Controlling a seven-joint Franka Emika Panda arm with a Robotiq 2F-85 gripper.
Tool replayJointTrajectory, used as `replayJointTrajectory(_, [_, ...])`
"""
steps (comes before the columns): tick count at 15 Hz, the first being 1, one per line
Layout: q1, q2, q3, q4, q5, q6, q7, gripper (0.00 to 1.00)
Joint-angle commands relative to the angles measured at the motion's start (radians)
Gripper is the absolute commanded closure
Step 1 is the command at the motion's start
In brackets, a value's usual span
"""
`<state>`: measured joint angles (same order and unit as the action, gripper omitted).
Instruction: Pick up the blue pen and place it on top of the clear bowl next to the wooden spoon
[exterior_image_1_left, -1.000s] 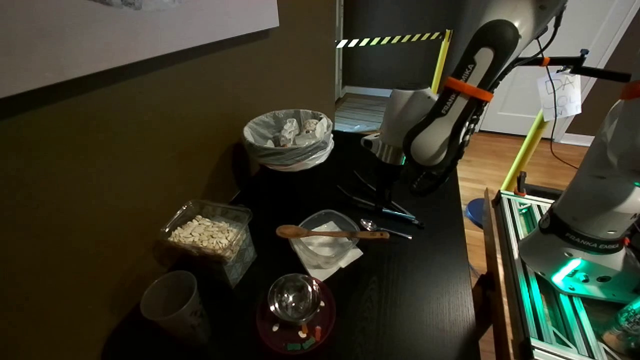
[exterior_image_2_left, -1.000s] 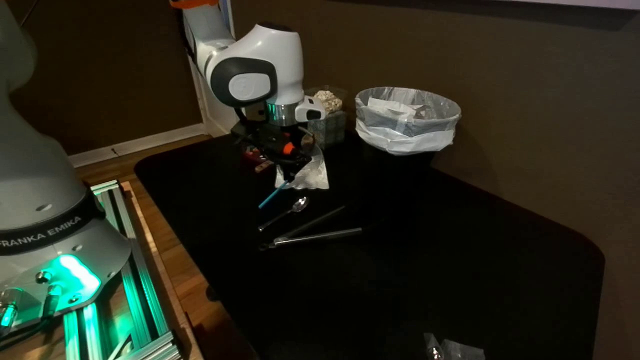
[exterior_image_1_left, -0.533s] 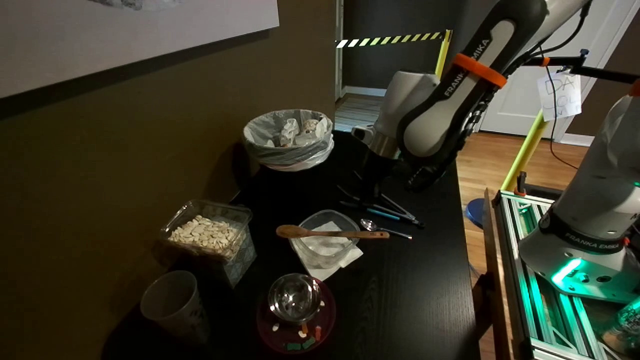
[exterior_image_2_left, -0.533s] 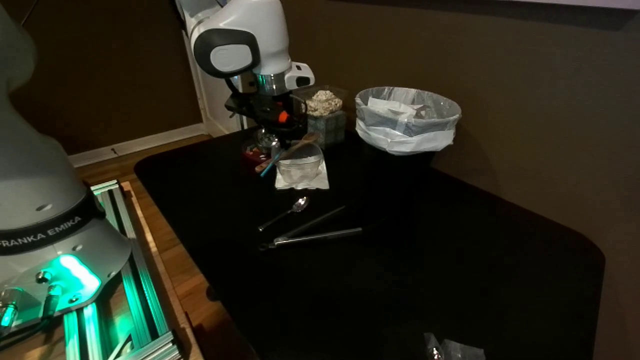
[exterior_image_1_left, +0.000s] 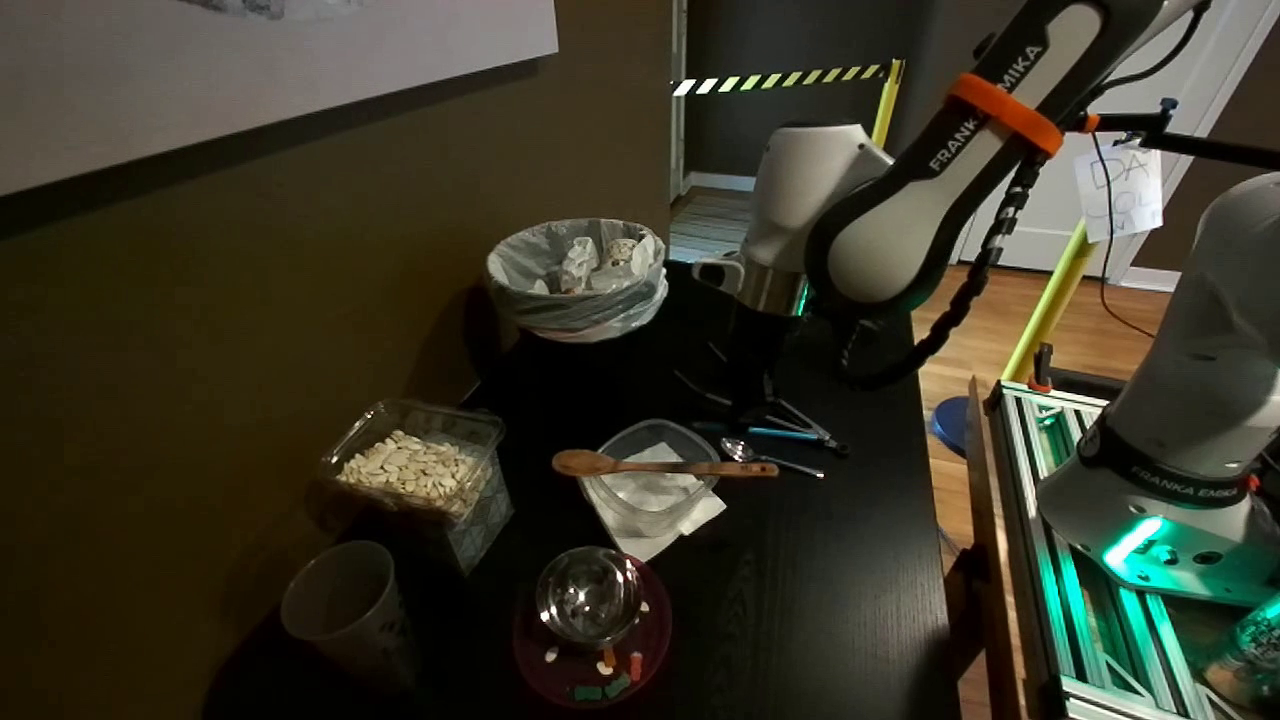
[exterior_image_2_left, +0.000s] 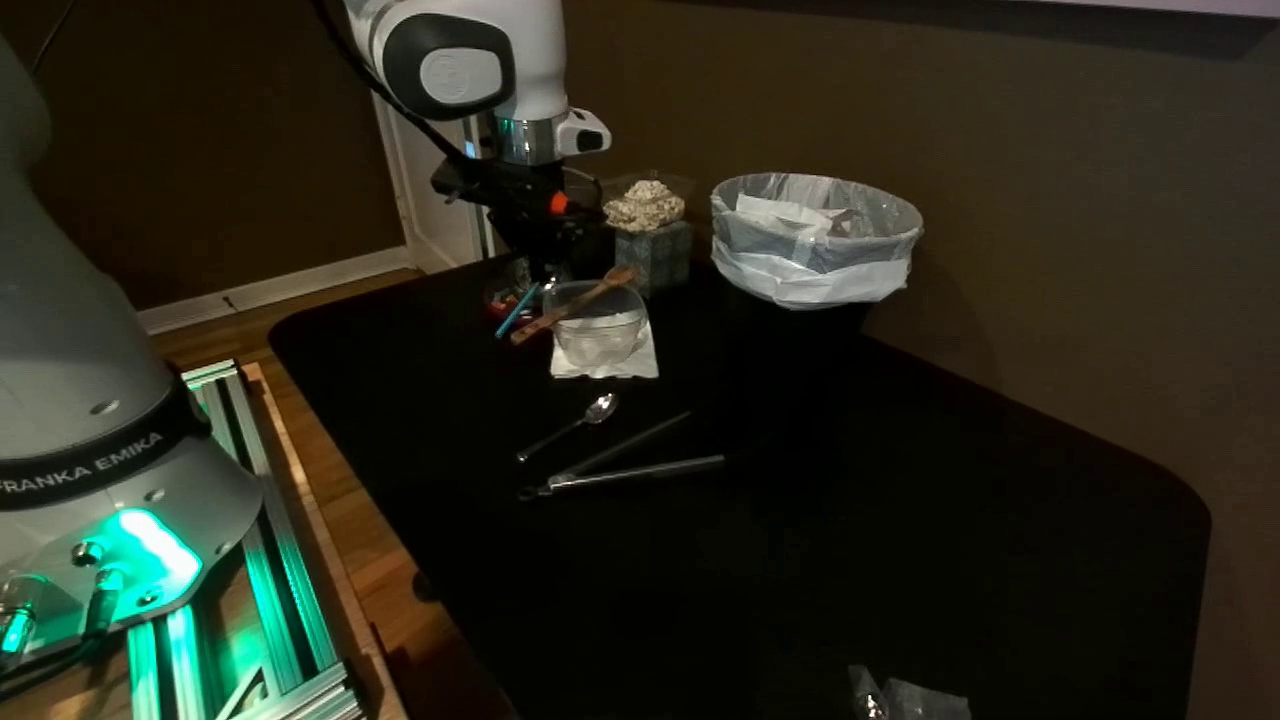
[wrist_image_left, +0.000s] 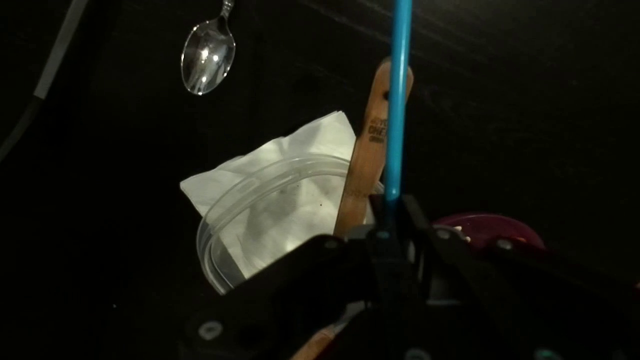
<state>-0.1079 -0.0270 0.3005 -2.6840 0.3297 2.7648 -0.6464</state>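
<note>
My gripper is shut on the blue pen, which sticks out of the fingertips. In both exterior views the gripper holds the pen above the table. The clear bowl stands on a white napkin, and its rim is partly hidden by the gripper in the wrist view. The wooden spoon lies across the bowl's top. In the wrist view the pen overlaps the spoon's handle; both run nearly parallel, with the pen higher.
A metal spoon and open tongs lie near the bowl. A dark red plate holds a metal bowl. A tub of grains, a cup and a lined bin stand along the wall.
My gripper has risen with the pen and moved away from the tongs, past the bowl in an exterior view. The bowl and the wooden spoon have not moved.
</note>
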Motion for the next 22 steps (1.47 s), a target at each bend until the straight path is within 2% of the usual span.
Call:
replayJointTrajectory(1, [0.101, 0.048, -0.098, 0.045, -0.012, -0.023, 0.018, 0.98])
replayJointTrajectory(5, [0.130, 0.133, -0.142, 0.168, -0.146, -0.170, 0.147, 0.98])
replayJointTrajectory(9, [0.131, 0.199, -0.148, 0.284, -0.137, -0.299, 0.170, 0.98])
replayJointTrajectory(11, [0.129, 0.225, -0.146, 0.313, -0.128, -0.301, 0.177, 0.98])
replayJointTrajectory(15, [0.128, 0.278, -0.135, 0.344, -0.115, -0.200, 0.188, 0.98])
replayJointTrajectory(17, [0.137, 0.306, -0.144, 0.366, -0.154, -0.167, 0.240, 0.98])
replayJointTrajectory(20, [0.138, 0.348, -0.151, 0.419, -0.173, -0.182, 0.306, 0.98])
replayJointTrajectory(21, [0.151, 0.344, -0.170, 0.420, -0.221, -0.202, 0.353, 0.98])
replayJointTrajectory(22, [0.119, 0.315, -0.134, 0.389, -0.164, -0.183, 0.280, 0.91])
